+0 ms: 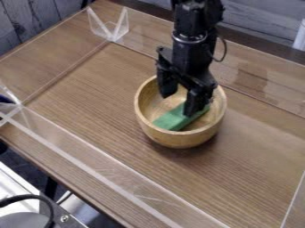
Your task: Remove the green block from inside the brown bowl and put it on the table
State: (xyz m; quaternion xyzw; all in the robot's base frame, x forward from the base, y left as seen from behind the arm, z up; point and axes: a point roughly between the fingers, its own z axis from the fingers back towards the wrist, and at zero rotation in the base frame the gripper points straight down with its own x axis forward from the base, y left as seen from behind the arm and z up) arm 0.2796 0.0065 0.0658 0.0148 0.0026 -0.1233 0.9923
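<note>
From my feed I have the brown bowl (179, 138) sitting upright on the wood-grain tabletop (89, 107), round and thick-rimmed. The green block (181, 117) is inside it, lying on the bottom at a slant, one end toward the camera and the other running up toward the right side of the wall. The block is a plain bright green bar, and part of its far end is hidden from me behind the black fingers.

My black arm (197, 25) reaches in from the top of the view, and the end effector (185, 96) points down over the bowl, its tips down inside it below the rim, one to the left and one to the right. I have it open, the fingers standing apart with the block showing below and between them. From this angle I can't tell whether either tip touches the block.

Clear acrylic strips (89, 160) run along the tabletop's near left edge, and a clear angular piece (109, 24) stands at the far side. At the lower left I see a round black-and-white device (27, 214) beyond the edge.
</note>
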